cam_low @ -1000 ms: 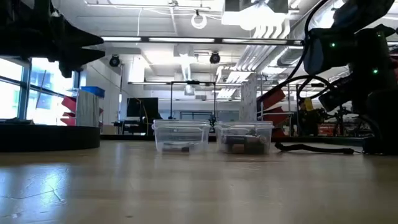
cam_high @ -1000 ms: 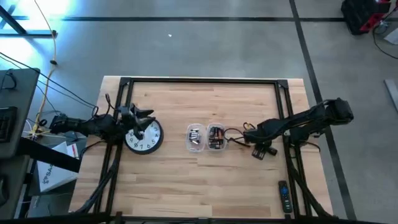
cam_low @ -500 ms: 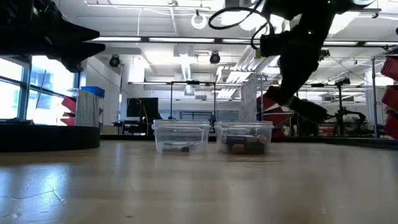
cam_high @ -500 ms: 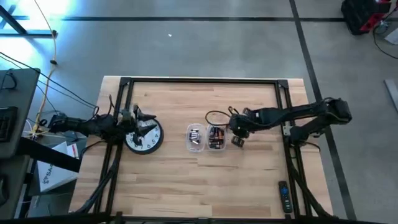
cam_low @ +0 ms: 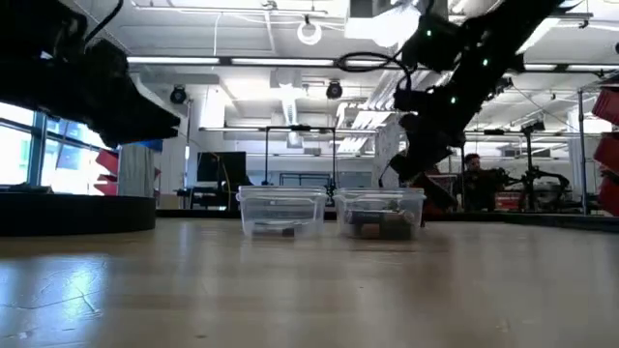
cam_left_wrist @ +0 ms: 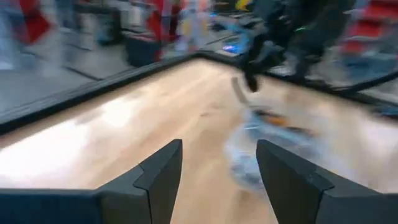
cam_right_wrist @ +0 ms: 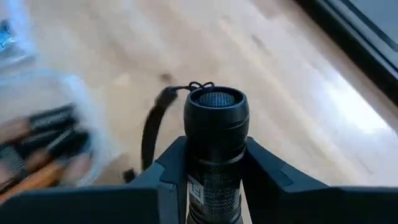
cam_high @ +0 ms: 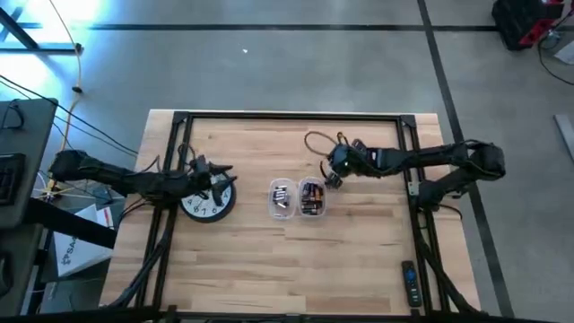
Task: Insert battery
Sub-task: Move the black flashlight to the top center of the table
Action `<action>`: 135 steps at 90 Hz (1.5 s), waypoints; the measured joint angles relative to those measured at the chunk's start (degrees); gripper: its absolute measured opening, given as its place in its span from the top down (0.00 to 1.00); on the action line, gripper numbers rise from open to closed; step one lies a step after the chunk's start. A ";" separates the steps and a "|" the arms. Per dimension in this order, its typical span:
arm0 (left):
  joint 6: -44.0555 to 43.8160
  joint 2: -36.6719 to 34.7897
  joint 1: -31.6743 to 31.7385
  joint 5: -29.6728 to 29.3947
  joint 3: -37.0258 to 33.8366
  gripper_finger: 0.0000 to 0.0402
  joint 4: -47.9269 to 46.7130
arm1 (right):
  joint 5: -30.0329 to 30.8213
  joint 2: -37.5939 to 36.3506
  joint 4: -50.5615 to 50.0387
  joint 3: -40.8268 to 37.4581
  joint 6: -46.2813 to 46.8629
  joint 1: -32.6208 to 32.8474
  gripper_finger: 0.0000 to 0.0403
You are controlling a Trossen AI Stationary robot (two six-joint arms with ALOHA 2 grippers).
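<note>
Wood table [cam_high: 269, 260] w/ black frame, concrete floor around; workshop room behind in low view, a person [cam_low: 474, 179] seated far back. 2 clear tubs mid-table, side by side: left tub [cam_high: 282, 198] w/ a few batteries, right tub [cam_high: 311, 198] w/ more batteries, dark and orange. Clock [cam_high: 208, 197] lies flat at table's left. Left gripper [cam_high: 218, 176] over the clock's upper edge, off the table; fingers [cam_left_wrist: 158, 174] spread apart, nothing between them. Right gripper [cam_high: 334, 170] above table, just beside right tub's far-right corner, not in it. Its fingers [cam_right_wrist: 264, 177] clamp a black flashlight [cam_right_wrist: 216, 146] by the barrel, round end pointing away from wrist, black cord loop [cam_high: 316, 144] trailing off it. Remote [cam_high: 409, 283] near table's front-right corner, well apart.
</note>
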 joint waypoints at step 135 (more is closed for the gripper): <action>4.96 58.96 14.74 13.84 17.44 0.53 27.86 | -9.41 9.94 37.64 -2.18 -14.11 3.01 0.81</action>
